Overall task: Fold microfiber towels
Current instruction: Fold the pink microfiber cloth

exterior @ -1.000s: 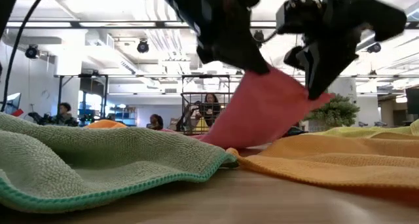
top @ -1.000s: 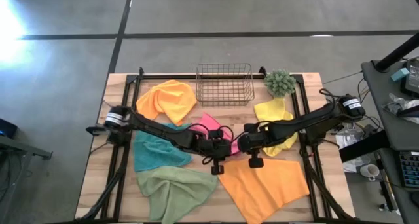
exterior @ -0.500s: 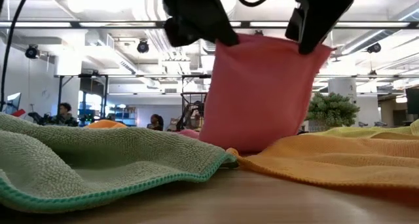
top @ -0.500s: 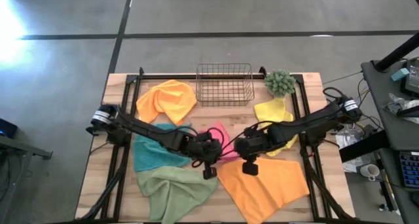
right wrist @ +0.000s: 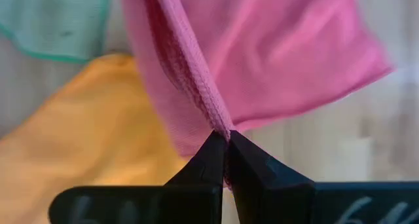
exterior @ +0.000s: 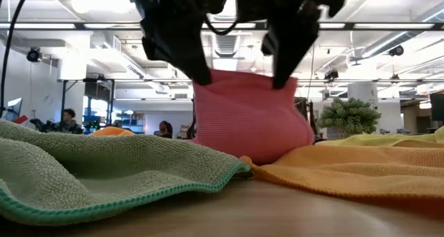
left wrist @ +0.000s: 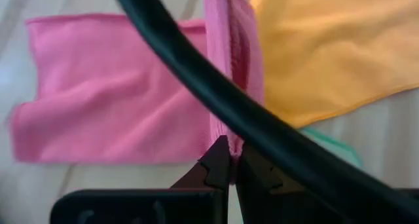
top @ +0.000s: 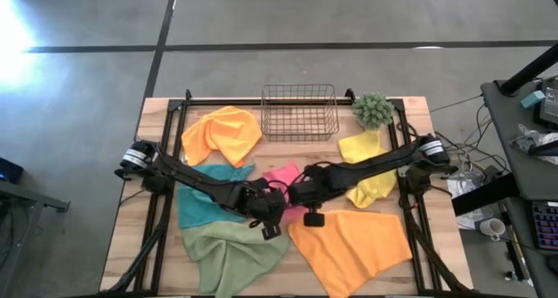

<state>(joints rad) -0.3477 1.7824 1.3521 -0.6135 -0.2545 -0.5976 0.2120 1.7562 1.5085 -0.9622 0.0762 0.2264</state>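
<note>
1. At the middle of the table you have two grippers working side by side: the left gripper (top: 272,213) is clenched on one top corner of the pink towel (top: 283,174), and the right gripper (top: 299,199) is clenched on the other.
2. In the left wrist view your own fingers (left wrist: 216,166) pinch a pink edge; in the right wrist view the fingers (right wrist: 213,157) do the same.
3. From table height, the pink towel (exterior: 246,119) hangs between the two grippers, its lower part resting behind the towels in front.
4. You can count six towels. One pink, held. Two orange: one orange towel (top: 223,132) at the far left beside the basket, the other orange towel (top: 353,246) at the near right, just beside the grippers.
5. One teal towel (top: 207,200) lies under the left arm, one sage green towel (top: 231,250) at the near left, touching the teal one, and one yellow towel (top: 368,172) under the right arm.
6. One copper wire basket (top: 300,112) stands at the far edge, with one small green plant (top: 373,110) just beside it on the right.
</note>
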